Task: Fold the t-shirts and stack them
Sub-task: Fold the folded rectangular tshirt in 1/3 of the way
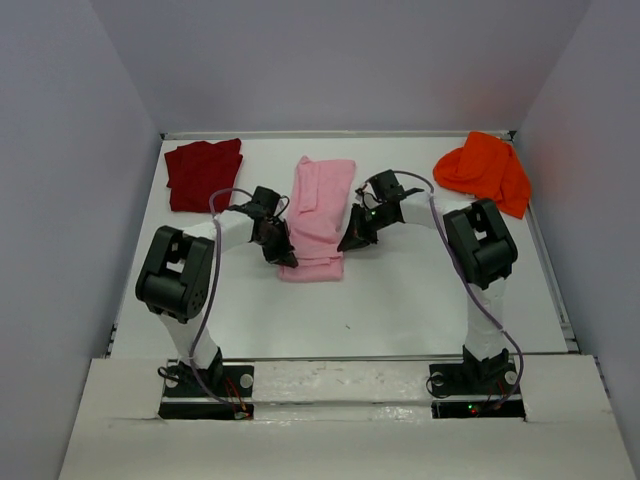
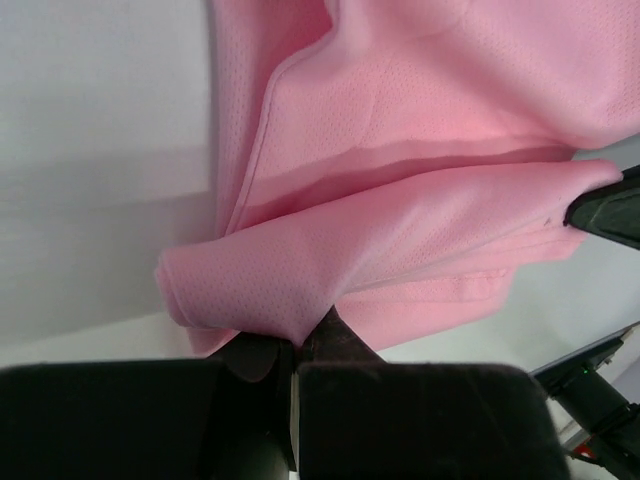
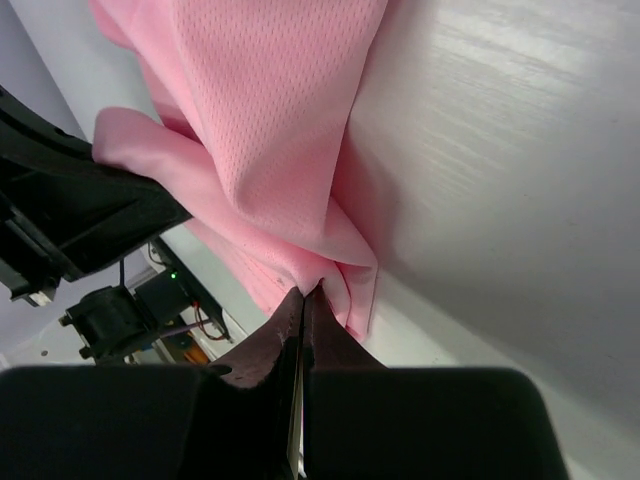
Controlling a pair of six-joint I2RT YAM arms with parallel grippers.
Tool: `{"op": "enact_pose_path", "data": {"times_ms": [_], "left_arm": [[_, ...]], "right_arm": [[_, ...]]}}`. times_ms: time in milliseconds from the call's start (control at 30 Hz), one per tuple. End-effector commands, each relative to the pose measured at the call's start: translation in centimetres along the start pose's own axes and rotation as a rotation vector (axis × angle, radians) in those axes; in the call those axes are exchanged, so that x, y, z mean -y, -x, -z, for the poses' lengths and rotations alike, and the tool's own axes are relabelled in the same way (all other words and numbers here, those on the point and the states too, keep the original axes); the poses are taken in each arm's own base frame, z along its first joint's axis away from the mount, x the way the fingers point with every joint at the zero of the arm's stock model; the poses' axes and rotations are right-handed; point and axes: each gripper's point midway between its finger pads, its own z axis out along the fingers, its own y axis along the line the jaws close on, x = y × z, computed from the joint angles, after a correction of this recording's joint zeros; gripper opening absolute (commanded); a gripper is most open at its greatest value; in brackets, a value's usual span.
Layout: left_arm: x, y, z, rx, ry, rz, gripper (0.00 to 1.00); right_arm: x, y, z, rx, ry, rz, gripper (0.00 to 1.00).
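The table [image 1: 400, 310] was white, with plain pale walls on three sides. The light pink t-shirt [image 1: 322, 215] lay in the middle of it as a long, narrow strip. Its long way ran straight from the arms toward the back wall.

The left gripper [image 1: 283, 255] was at the near left corner of the pink strip. Its fingers were pressed together on a fold of the pink cloth. The right gripper [image 1: 351, 240] was at the near right side, just across from it. Its fingers were also squeezed tight on a pinch of pink cloth. So each arm held one side of the near end, and both were about as close to it. Most of the rest of the shirt lay in front of them, farther from the arms.

I think the next move is to lift that near end and carry it over toward the far end, along the long way.

The dark red t-shirt [image 1: 204, 172] lay folded flat in the far left corner. The bright orange t-shirt [image 1: 485, 170] sat in a crumpled heap in the far right corner. Both were well apart from the pink one.
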Motion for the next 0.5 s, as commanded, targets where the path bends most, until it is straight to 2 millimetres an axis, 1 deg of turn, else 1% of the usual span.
{"op": "enact_pose_path", "data": {"times_ms": [0, 67, 100, 133, 167, 267, 367, 400, 433, 467], "left_arm": [[0.3, 4.1, -0.4, 0.09, -0.011, -0.083, 0.0], [0.5, 5.0, -0.3, 0.103, -0.017, -0.088, 0.0], [0.8, 5.9, 0.0, 0.12, -0.02, -0.091, 0.0], [0.7, 6.2, -0.1, 0.122, -0.016, -0.093, 0.0], [1.0, 6.7, 0.0, 0.133, -0.024, -0.097, 0.0], [1.0, 6.9, -0.5, 0.109, -0.037, -0.104, 0.0], [1.1, 7.0, -0.5, 0.106, -0.045, -0.111, 0.0], [1.2, 6.8, -0.3, 0.109, -0.053, -0.117, 0.0], [1.3, 6.7, -0.2, 0.112, -0.056, -0.119, 0.0], [1.3, 6.6, -0.1, 0.112, -0.062, -0.121, 0.0]], "right_arm": [[-0.1, 2.2, 0.9, 0.066, -0.01, 0.037, 0.0], [0.1, 2.6, 1.2, 0.079, -0.012, 0.032, 0.0], [0.2, 2.7, 1.1, 0.08, -0.015, 0.036, 0.0], [0.6, 3.0, 1.3, 0.085, -0.018, 0.024, 0.0], [0.8, 2.9, 1.1, 0.079, -0.02, 0.022, 0.0], [1.8, 2.5, 0.4, 0.059, -0.029, 0.009, 0.0], [2.5, 2.3, 0.2, 0.058, -0.045, -0.002, 0.0], [2.7, 2.3, 0.1, 0.058, -0.052, -0.005, 0.06], [2.7, 2.3, 0.1, 0.059, -0.053, -0.005, 0.16], [2.8, 2.3, 0.0, 0.057, -0.054, -0.007, 0.4]]}}
